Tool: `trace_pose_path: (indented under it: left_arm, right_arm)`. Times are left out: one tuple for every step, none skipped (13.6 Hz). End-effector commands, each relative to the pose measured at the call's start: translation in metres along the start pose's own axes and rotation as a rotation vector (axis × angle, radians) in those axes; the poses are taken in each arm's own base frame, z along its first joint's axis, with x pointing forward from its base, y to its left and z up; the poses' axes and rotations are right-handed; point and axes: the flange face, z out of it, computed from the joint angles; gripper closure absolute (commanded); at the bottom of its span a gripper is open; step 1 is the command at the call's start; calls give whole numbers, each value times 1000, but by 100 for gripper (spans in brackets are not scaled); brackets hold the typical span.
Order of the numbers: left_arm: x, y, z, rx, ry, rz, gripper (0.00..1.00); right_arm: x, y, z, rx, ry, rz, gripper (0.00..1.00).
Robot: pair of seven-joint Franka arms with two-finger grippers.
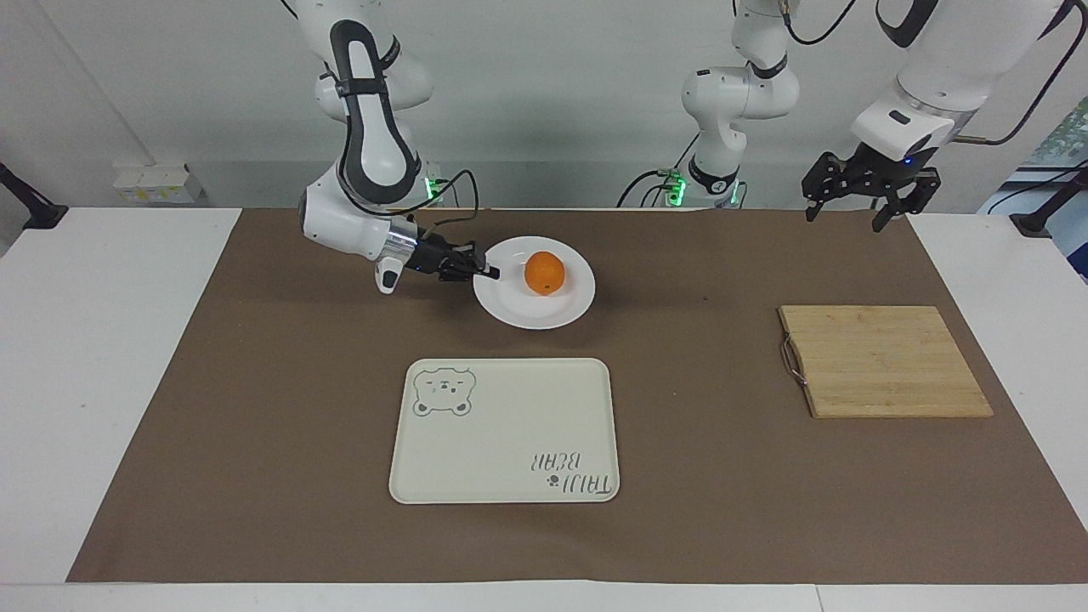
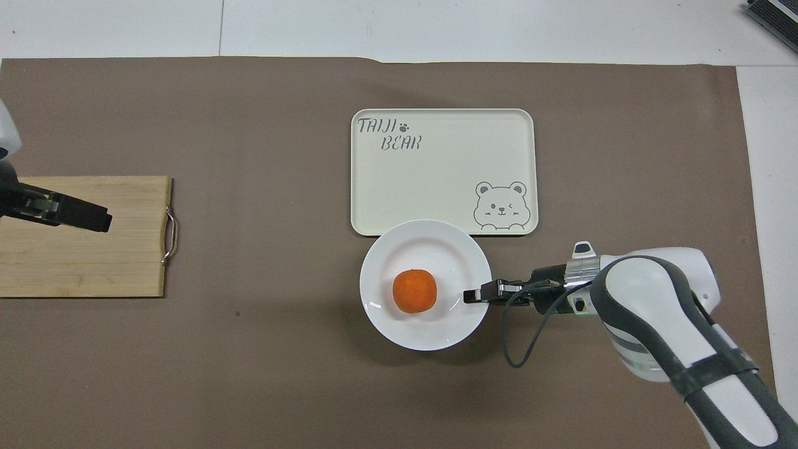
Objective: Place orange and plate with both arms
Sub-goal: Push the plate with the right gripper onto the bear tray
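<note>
Gripping the plate (image 1: 534,313) by its rim, my right pincer (image 1: 491,273) is carrying the orange (image 1: 544,273); my left pincer (image 1: 860,204) is waiting, fingers apart, over the tabletop (image 1: 697,408).

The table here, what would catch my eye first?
A bright orange sits on a white plate, which the right gripper holds by the rim, lifted near a cream bear tray. The left gripper waits open above a wooden cutting board.

The right gripper (image 1: 490,273) was clamped on the plate (image 1: 534,315) rim, wrist low. The left gripper (image 1: 852,204) hung open, waiting raised.
</note>
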Motion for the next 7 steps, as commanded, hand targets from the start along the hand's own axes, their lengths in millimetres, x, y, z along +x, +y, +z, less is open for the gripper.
trace_pose_path:
  left_arm:
    - [-5, 2, -2, 6, 17, 11, 0]
    - [-5, 2, -2, 6, 17, 11, 0]
    - [-5, 2, -2, 6, 17, 11, 0]
    - [-5, 2, 0, 6, 14, 11, 0]
    - [-5, 2, 0, 6, 14, 11, 0]
    - [-5, 2, 0, 6, 14, 11, 0]
    - [-5, 2, 0, 6, 14, 11, 0]
  right_arm:
    - [45, -6, -27, 10, -14, 32, 100]
    - [58, -8, -39, 4, -23, 40, 100]
    - [72, -7, -54, -6, -24, 42, 100]
    - [85, -8, -65, -16, -22, 37, 100]
    - [94, -10, -71, -21, -11, 42, 100]
    - [102, -14, -79, -26, 3, 39, 100]
    - [110, -18, -83, -30, 15, 35, 100]
